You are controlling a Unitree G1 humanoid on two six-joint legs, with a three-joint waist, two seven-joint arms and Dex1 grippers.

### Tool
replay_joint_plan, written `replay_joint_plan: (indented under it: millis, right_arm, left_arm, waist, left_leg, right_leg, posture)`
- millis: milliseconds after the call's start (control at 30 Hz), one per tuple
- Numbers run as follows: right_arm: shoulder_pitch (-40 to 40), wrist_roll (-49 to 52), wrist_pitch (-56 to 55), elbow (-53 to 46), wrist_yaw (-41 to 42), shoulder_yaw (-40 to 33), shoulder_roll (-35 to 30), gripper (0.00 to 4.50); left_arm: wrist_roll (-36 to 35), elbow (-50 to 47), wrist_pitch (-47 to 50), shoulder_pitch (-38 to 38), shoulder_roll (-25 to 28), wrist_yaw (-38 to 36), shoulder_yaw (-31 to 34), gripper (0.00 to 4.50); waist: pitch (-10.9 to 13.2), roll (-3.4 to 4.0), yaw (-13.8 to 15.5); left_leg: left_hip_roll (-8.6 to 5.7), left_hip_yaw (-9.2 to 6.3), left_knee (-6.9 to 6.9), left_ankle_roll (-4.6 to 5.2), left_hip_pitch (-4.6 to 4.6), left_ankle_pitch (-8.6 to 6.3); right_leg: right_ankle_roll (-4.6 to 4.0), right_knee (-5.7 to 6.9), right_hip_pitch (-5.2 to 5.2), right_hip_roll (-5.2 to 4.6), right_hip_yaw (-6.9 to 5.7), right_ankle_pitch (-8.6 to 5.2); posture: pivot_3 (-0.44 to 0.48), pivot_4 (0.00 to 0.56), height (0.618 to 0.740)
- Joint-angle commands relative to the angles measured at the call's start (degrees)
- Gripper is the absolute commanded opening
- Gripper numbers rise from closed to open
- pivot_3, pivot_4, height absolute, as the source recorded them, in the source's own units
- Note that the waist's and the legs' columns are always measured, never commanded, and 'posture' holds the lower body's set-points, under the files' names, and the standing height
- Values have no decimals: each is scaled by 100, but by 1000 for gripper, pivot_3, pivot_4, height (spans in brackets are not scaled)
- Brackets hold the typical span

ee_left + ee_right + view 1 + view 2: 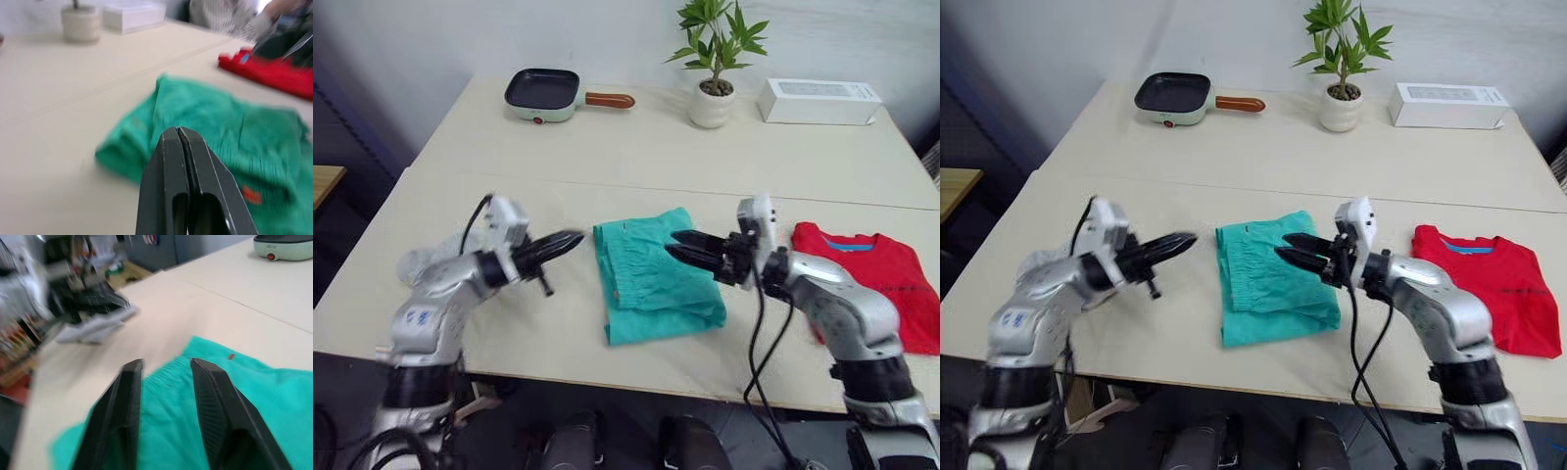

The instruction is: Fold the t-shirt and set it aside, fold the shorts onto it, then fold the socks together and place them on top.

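The teal shorts (656,276) lie folded at the middle of the near table, with a small red mark (252,195) on them. The red t-shirt (879,279) lies folded flat to their right, blue neck band showing. My right gripper (677,245) hovers open over the right part of the shorts, with its fingers (128,396) apart above the teal fabric and nothing between them. My left gripper (570,240) is shut and empty, just left of the shorts' edge and pointing at them. A light grey bundle, likely the socks (93,328), lies on the table behind my left arm.
On the far table stand a mint frying pan (543,93) with a brown handle, a potted plant (712,98) and a white box (818,101). A seam (607,181) divides the two tables. The near table edge runs just below the shorts.
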Motion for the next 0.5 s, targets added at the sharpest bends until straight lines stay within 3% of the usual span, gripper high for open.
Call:
replay_joint_plan:
  millis: [33,167,333,500]
  right_arm:
    - [-253,-523,-823,842,562,258,268,169]
    - [-530,-1435,-2043,2288,443,522,762,43]
    - [-842,-1744,-2886,3798,168,23,898,43]
    - [-1202,-1737,-2824,4847,-301,-576,682,43]
  left_arm:
    - [804,678,-511,-348,-259,50,-884,0]
    - [1613,1921,-1356,-623,-692,56,-1680,0]
    - [1931,2420,-1380,-537,-915,376,-1754,0]
    - [2016,2274,-1376,-170,-761,380,-1706,0]
  waist:
    - [0,0,-10]
    - [1,-1,-107]
    - [4,-6,-103]
    - [3,-4,-132]
  left_leg:
    - [0,6,-2,2,-1,5]
    - [-4,32,-4,9,0,5]
    - [3,33,6,12,6,14]
    - [3,18,15,16,27,26]
  right_leg:
    - [2,12,-1,12,-1,1]
    - [3,17,-9,30,-32,1]
    - [3,24,-4,20,-31,1]
    - [15,19,15,-10,10,12]
  posture:
    - [0,150,740]
    - [0,150,740]
    - [0,150,740]
    - [0,150,740]
